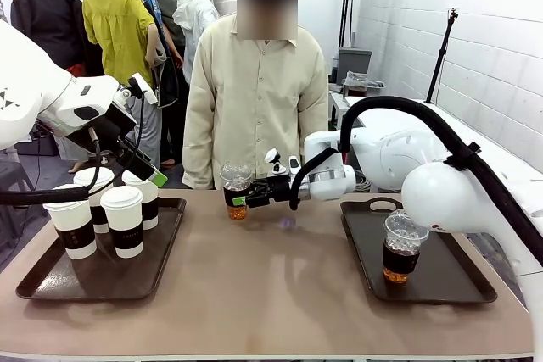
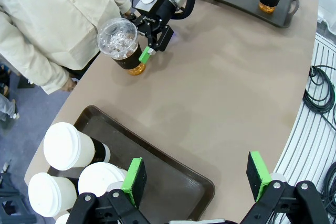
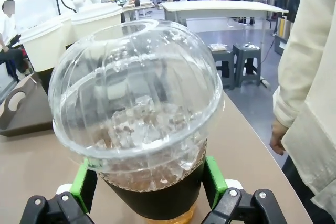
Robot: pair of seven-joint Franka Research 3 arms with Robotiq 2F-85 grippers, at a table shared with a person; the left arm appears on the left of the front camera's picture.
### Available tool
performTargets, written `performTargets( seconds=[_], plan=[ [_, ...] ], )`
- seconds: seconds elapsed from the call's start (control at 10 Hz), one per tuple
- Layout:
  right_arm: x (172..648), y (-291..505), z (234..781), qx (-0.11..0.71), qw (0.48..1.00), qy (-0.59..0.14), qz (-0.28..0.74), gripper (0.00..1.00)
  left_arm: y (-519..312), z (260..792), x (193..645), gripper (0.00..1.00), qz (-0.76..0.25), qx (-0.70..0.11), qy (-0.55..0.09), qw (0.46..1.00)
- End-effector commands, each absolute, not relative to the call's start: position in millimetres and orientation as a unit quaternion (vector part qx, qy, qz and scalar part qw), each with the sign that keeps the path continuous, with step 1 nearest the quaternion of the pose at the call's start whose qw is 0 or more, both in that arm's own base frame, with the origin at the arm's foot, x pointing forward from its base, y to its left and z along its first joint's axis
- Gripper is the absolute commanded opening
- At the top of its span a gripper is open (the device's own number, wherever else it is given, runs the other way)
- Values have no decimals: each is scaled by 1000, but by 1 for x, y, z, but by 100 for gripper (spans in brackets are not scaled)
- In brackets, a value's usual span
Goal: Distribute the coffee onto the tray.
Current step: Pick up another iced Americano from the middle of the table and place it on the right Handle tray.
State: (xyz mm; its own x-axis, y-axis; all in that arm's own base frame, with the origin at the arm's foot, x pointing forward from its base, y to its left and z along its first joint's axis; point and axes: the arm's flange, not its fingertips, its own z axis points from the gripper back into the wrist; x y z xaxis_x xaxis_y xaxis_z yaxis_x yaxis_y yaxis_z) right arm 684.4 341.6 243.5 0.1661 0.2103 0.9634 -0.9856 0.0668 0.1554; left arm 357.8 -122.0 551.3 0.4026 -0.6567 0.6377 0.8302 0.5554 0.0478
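Right gripper: your black two-finger right gripper (image 1: 241,200) has its green pads (image 3: 214,179) clamped on the dark sleeve of a clear dome-lidded plastic cup of amber iced drink (image 1: 237,191), low over the brown table (image 1: 280,277) near the far edge, in front of the person in a cream shirt (image 1: 254,82).
Grip point: keep to the sleeve; the thin wall above would likely buckle.
Handling: judge it light but sloshy, so keep it upright.
Left gripper: your left gripper (image 2: 197,179) hangs with jaws spread, holding nothing, above the left dark tray (image 2: 173,184).
Other coffee: white lidded paper cups with black sleeves (image 1: 124,220) stand on that tray; a second dome-lidded cup (image 1: 401,247) stands on the right dark tray (image 1: 450,281).
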Motion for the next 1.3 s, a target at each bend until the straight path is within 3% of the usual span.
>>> performTargets(
  seconds=[0.0, 0.3, 0.5, 1.2],
  plan=[
    [690, 350, 242, 485, 595, -413, 490, 100, -120, 552, 360, 100, -454, -138, -306, 825],
    [691, 353, 239, 489, 592, -413, 490, 100, -120, 552, 360, 100, -454, -138, -306, 825],
    [690, 352, 238, 506, 584, -417, 479, 65, -120, 552, 360, 100, -454, -138, -306, 825],
    [671, 344, 267, 505, 584, -422, 476, 65, -120, 552, 360, 100, -454, -138, -306, 825]
  ],
)
